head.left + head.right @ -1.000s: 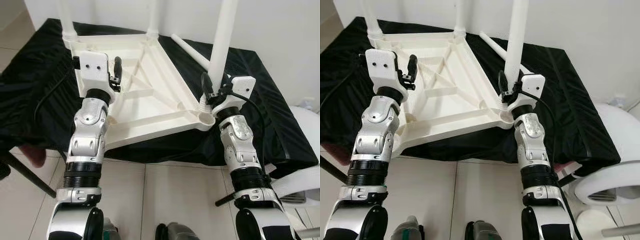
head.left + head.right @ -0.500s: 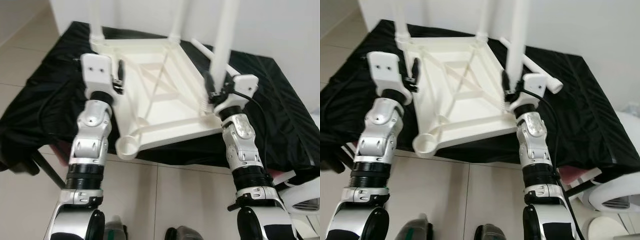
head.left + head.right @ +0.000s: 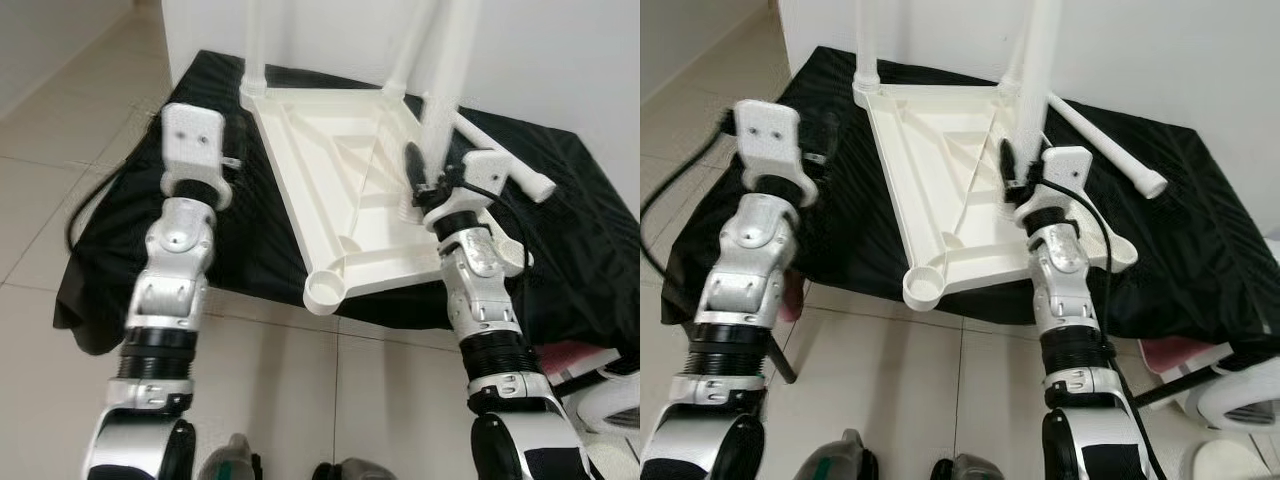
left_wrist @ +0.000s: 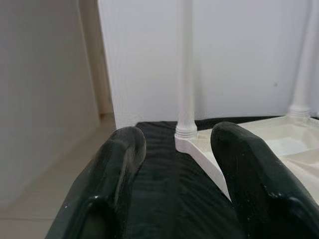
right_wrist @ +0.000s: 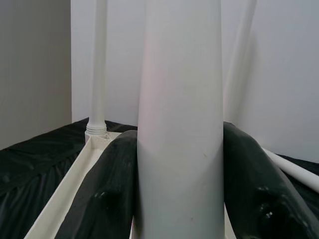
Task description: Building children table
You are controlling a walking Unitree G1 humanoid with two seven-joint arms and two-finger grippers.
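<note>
Seating a leg in the upturned white plastic children's table (image 3: 330, 170)

The table lay on a black cloth (image 3: 130, 230). The right gripper (image 5: 180, 189) pinched an upright white leg (image 5: 180, 124); the left gripper (image 4: 182, 164) hovered spread, empty. Best pressed straight down, kept vertical; the near corner socket (image 3: 326, 291) stood empty.

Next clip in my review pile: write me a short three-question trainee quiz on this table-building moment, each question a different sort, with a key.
1. True or false: the right tool is closed around an upright white leg.
2. Multiple choice: the spare leg lies (A) on the floor tiles, (B) on the black cloth, (C) in the left tool.
3. Fill in: the upside-down tabletop has one open round ____ at its near corner, with no leg in it.

Key: 1 true; 2 B; 3 socket. The left tool is open and holds nothing, with black cloth seen between its fingers.
</note>
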